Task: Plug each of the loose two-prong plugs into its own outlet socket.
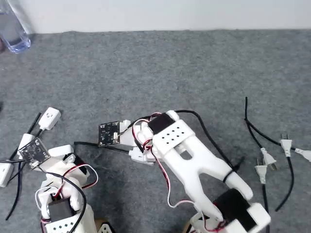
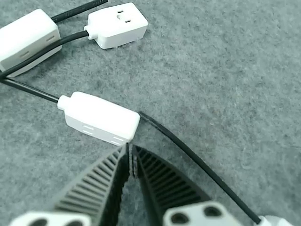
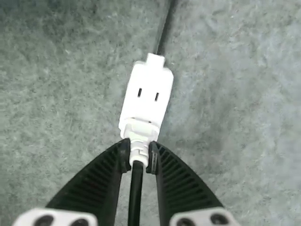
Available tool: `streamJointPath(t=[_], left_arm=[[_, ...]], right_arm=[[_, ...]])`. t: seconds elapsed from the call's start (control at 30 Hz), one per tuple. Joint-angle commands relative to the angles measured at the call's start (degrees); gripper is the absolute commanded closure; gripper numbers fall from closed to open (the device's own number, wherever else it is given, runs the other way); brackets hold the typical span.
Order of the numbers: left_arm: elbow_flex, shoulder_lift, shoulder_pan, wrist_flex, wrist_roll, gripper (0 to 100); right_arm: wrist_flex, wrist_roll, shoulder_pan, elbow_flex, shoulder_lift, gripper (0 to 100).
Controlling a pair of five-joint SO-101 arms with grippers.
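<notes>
Right wrist view: right gripper (image 3: 138, 154) pinches a plug (image 3: 139, 137) seated in a socket (image 3: 146, 96). The left gripper (image 2: 130, 153) is closed, empty.

Nothing legible shows on the surface or on the things lying there; any print on the circuit board (image 1: 109, 133) of one arm is too small to tell; likewise on the second circuit board (image 1: 34, 151); the outlet socket (image 3: 146, 96) and the plug (image 3: 139, 135) seated in it show plain white faces.
</notes>
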Motion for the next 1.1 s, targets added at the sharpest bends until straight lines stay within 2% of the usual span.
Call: streamJointPath(t=[0.0, 0.27, 0.53, 0.83, 1.07], left_arm=[[-0.1, -0.4, -0.4, 0.2, -0.6, 99], [-0.1, -0.4, -0.4, 0.2, -0.6, 99], [-0.1, -0.4, -0.4, 0.2, -0.6, 99], [-0.1, -0.4, -0.4, 0.2, -0.6, 99], [-0.1, -0.4, -0.4, 0.2, -0.6, 99]], right_arm=[[-2.6, -0.9, -1.0, -0.4, 1.2, 99.1], [-5.2, -1.1, -0.7, 0.4, 4.0, 99.1], [-9.9, -1.1, -0.1, 1.7, 16.8, 99.1], [-8.6, -2.0, 0.1, 0.6, 17.6, 99.1], [-3.2, -1.9, 1.5, 0.8, 18.0, 99.1]])
